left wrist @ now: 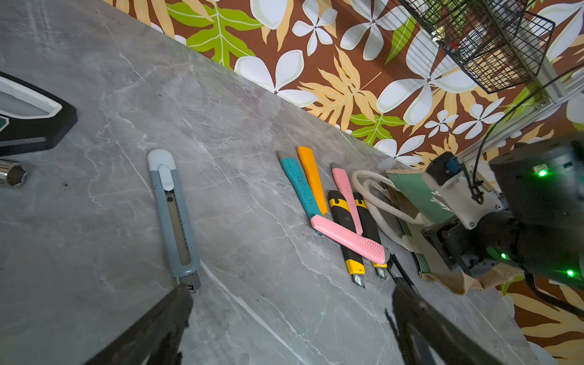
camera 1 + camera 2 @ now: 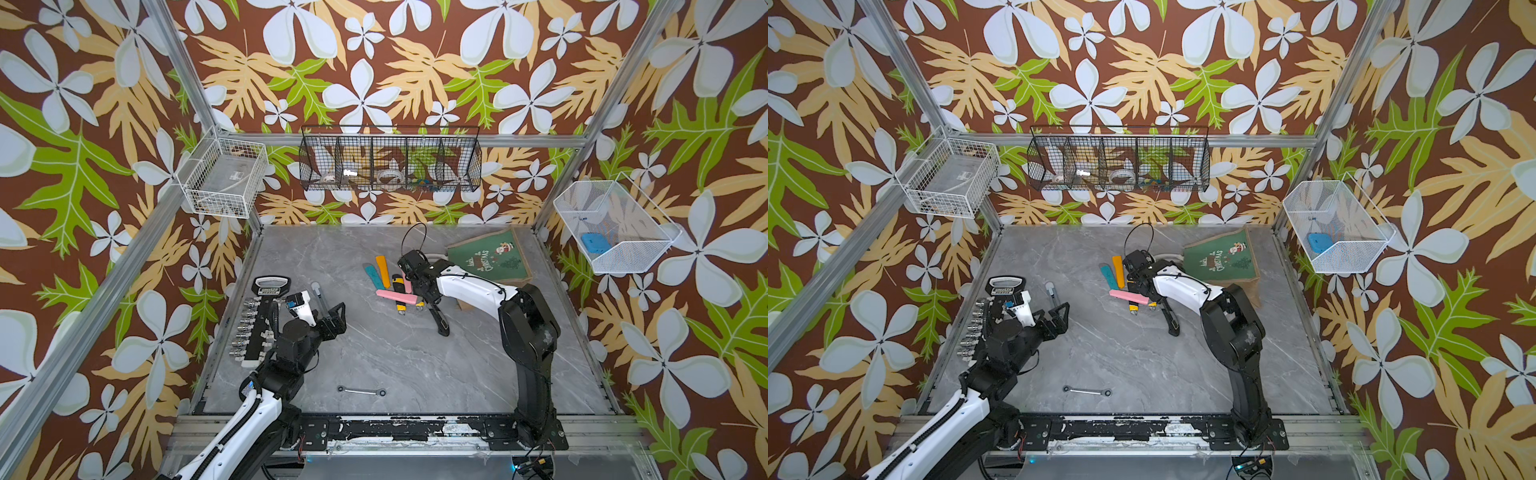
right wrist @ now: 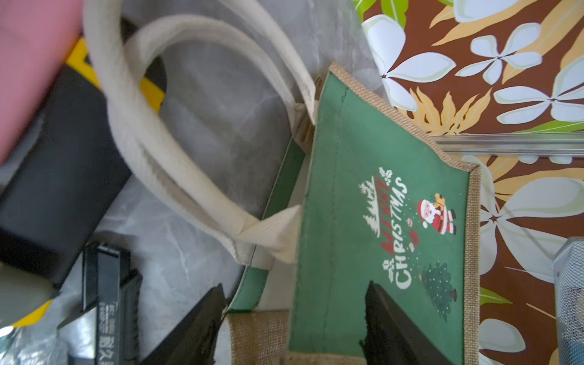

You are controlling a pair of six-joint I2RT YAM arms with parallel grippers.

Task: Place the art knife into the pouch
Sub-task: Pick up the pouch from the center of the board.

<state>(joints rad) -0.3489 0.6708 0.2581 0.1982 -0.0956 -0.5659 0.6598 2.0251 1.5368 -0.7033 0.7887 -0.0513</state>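
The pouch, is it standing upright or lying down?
Lying down: the pouch has its green front facing up, rope handles on the table.

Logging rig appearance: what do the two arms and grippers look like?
The left arm and right arm share one build: white shell links between black joints. A ribbed black conduit runs along the left; a thin black cable loops over the right wrist, where green lights glow. The left gripper and right gripper have plain black fingers.
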